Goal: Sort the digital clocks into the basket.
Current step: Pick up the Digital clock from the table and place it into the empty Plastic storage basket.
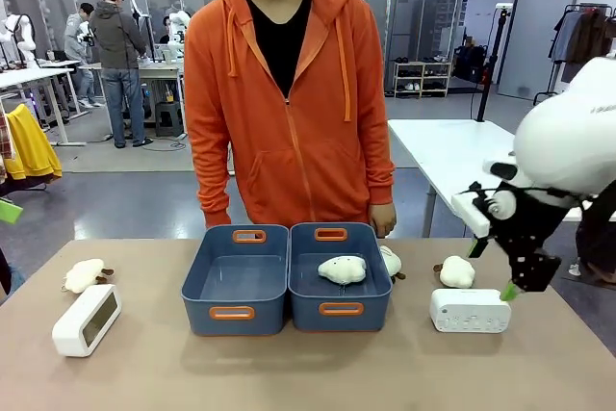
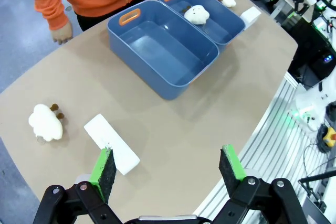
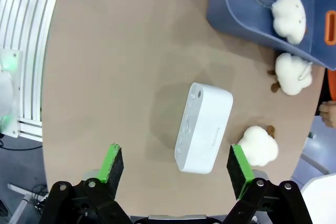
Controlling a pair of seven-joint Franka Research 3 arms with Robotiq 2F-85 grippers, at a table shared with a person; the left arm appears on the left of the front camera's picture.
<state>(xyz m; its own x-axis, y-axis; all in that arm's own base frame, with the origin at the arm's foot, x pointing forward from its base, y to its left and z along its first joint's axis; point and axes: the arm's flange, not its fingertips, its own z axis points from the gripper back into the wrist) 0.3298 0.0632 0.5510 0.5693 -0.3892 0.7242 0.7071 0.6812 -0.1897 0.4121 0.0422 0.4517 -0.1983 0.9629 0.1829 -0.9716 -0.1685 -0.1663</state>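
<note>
Two blue baskets stand side by side mid-table: the left one (image 1: 236,236) is empty, the right one (image 1: 339,234) holds a plush sheep (image 1: 343,269). A white digital clock with a grey screen (image 1: 87,320) lies at the front left. In the left wrist view my left gripper (image 2: 167,166) hovers open above the table, this clock (image 2: 111,143) just beside one finger. A second white clock with small dots (image 1: 470,310) lies at the right. My right gripper (image 1: 492,269) hangs open above it; in the right wrist view it (image 3: 175,163) has the clock (image 3: 205,127) lying ahead between the fingers.
Loose plush sheep lie at the far left (image 1: 87,274), beside the right basket (image 1: 390,262) and behind the right clock (image 1: 455,272). A person in an orange hoodie stands at the far edge, one hand (image 1: 383,218) near the right basket's rim. Bare table lies in front of the baskets.
</note>
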